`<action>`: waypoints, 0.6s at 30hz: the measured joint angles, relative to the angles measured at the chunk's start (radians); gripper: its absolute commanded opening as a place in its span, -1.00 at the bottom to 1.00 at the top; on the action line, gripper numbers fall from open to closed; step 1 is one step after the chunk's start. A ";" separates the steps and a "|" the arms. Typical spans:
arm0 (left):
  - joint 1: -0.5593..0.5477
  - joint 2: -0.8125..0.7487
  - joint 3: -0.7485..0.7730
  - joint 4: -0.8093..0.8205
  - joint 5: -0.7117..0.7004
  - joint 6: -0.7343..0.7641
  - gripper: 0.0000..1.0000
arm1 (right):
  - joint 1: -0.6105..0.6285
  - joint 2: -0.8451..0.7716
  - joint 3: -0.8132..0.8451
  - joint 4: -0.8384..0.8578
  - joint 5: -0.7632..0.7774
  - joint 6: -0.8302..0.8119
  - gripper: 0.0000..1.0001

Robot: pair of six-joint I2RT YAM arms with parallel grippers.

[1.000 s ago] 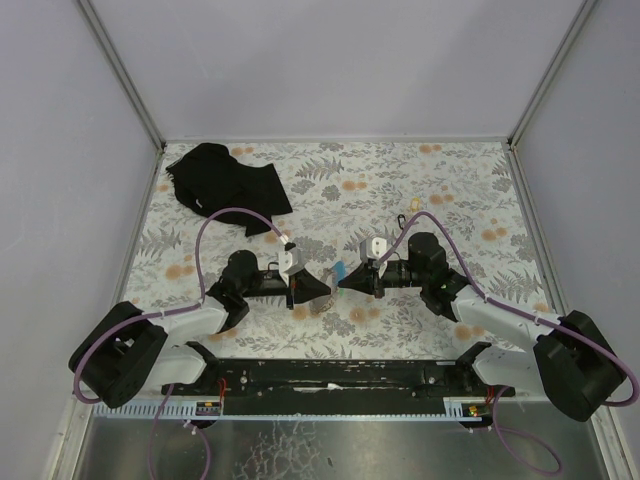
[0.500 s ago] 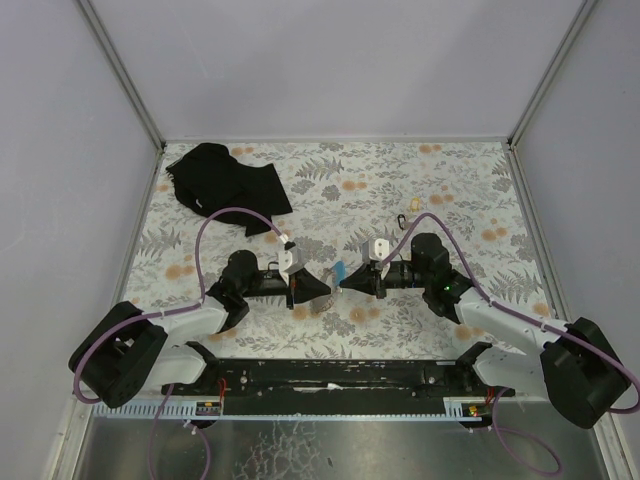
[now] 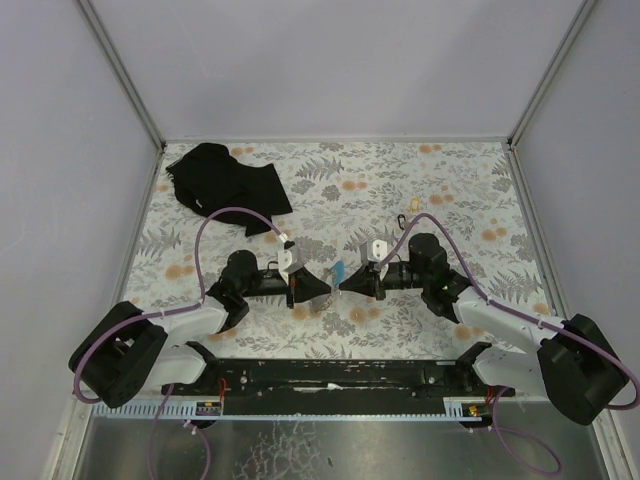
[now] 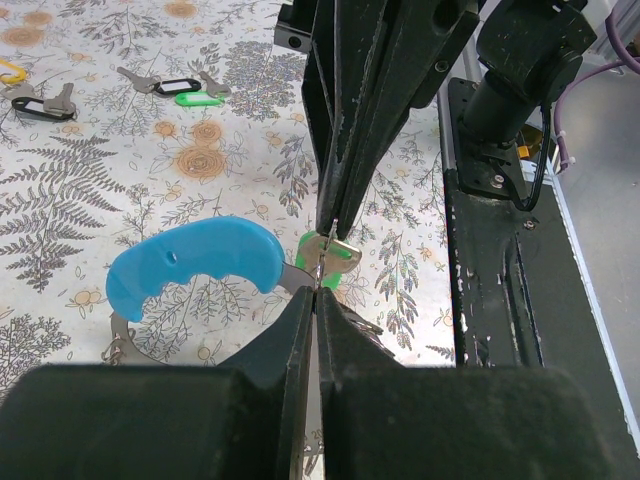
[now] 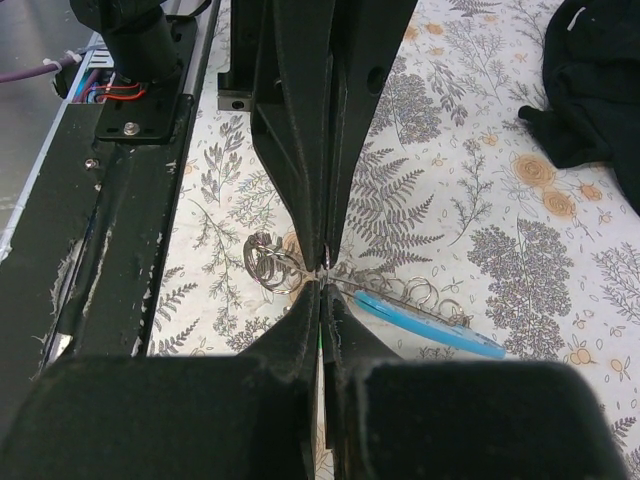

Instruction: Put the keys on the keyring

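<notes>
- From above, the left gripper and the right gripper meet tip to tip over the near middle of the flowered table. The blue keyring pokes up just between them. A black cloth lies crumpled at the far left corner. The spare keys lie well apart from the grippers, beyond the right arm.
- In the left wrist view, the left gripper has its jaws pressed together, clamped on the grey metal end of the keyring, whose blue band curves off to the left. The right gripper comes in from the top, its jaws together as well. The green-tagged key sits right at its tips and seems to be pinched there, though it is too small to be sure. The spare keys, with green and black tags, lie on the table at the upper left.
- In the right wrist view, the right gripper and the left gripper nearly touch. The keyring shows edge-on just to the right of them, and the wire rings loop to the left. The black cloth fills the upper right corner.
</notes>
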 measured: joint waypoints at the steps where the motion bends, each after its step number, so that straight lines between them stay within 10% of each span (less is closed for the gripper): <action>1: 0.000 0.000 0.000 0.000 0.000 0.000 -1.00 | 0.000 0.001 0.000 0.000 0.001 -0.002 -1.00; 18: 0.000 0.005 0.000 0.005 0.000 -0.001 -1.00 | 0.006 0.001 0.000 0.000 0.016 -0.017 -1.00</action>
